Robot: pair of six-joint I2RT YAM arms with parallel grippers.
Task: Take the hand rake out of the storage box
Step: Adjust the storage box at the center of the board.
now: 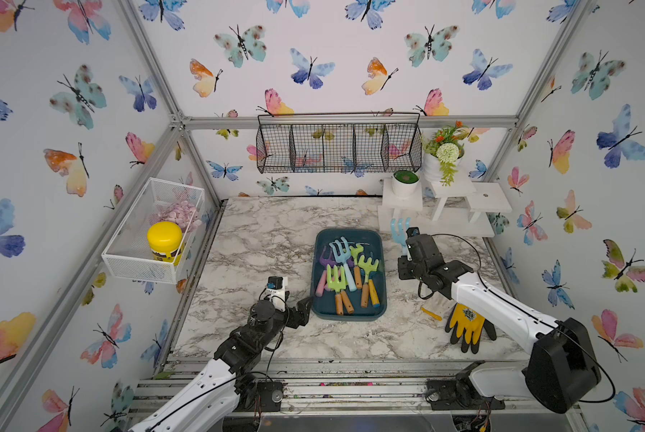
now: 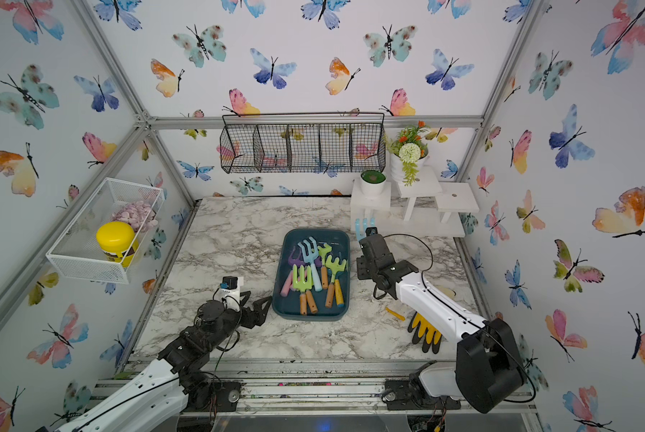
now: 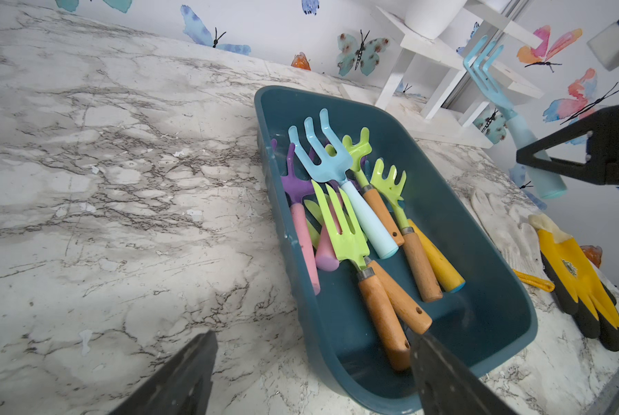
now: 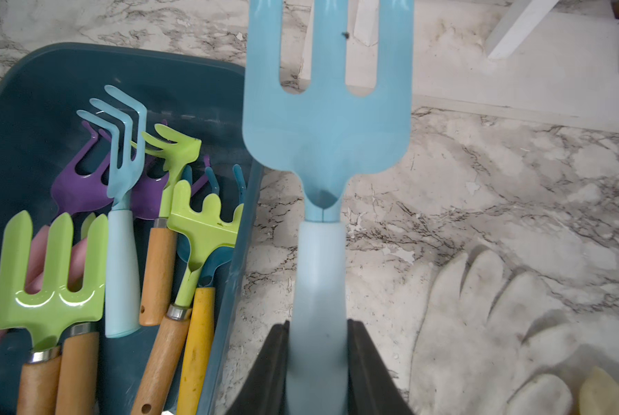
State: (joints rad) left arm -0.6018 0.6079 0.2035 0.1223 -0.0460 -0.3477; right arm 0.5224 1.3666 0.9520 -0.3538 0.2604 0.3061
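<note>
Though spread wide at the near left of the worktop (image 1: 261, 239), grips nothing with the left gripper (image 1: 305, 306), just beside the near left corner of the storage box (image 1: 369, 237). At the near right, yellow-and-black gloves (image 1: 466, 325) flat on the marble. In the middle, the storage box, holding crossed green, purple and blue tools. Just right of its far right corner, outside the box: the light blue hand rake (image 4: 326, 136), clamped by its handle in the right gripper (image 4: 317, 337), tines toward the far white stand (image 1: 489, 198).

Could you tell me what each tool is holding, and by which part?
The right tool grips the light blue hand rake by its handle; left tool holds nothing.
</note>
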